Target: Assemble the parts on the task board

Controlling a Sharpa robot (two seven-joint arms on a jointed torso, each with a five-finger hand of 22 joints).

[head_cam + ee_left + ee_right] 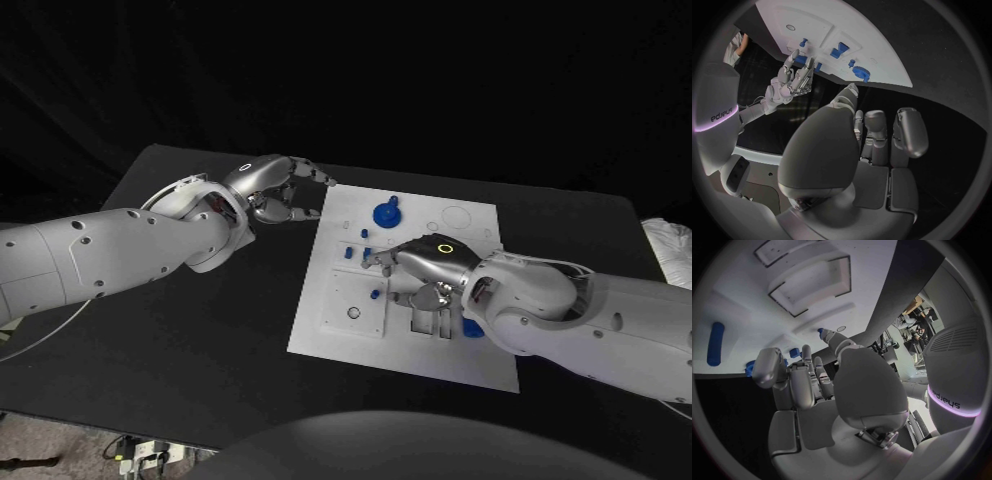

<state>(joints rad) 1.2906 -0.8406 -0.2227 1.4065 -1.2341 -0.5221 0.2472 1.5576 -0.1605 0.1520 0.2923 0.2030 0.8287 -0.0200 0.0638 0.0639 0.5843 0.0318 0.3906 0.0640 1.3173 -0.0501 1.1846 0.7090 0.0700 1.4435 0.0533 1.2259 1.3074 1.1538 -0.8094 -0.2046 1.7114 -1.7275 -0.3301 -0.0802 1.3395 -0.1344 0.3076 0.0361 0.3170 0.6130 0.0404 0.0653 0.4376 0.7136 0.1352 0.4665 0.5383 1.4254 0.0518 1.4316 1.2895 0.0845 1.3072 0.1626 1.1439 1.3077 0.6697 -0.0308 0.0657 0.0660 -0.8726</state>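
Task board (339, 325) lies centre of head view, white plate on the black desk (173, 380), long axis running from upper right toward lower left of frame. Blue parts on it: a big round knob-shaped part (387, 213) near the board's top edge, a few small blue pieces (366, 233) just below it along the board's left-centre, another small one (374, 295) lower down, one blue piece (472, 327) at the right beside the right wrist. Rectangular recesses (427, 318) in the board's lower middle; whether anything sits in them I cannot tell, the hand covers part.

Right hand (418, 268) is over the board's middle, fingers curled down over the small blue pieces. It is not gripping one; cannot tell if it is touching one or held above them. Small parts lie just left of and under its fingertips, so right hand is clearly the nearer one for the next pick or insert.

Left hand (281, 190) hovers off the board's upper left corner, above the desk, fingers apart, holding nothing; the knob part lies to its right, near.
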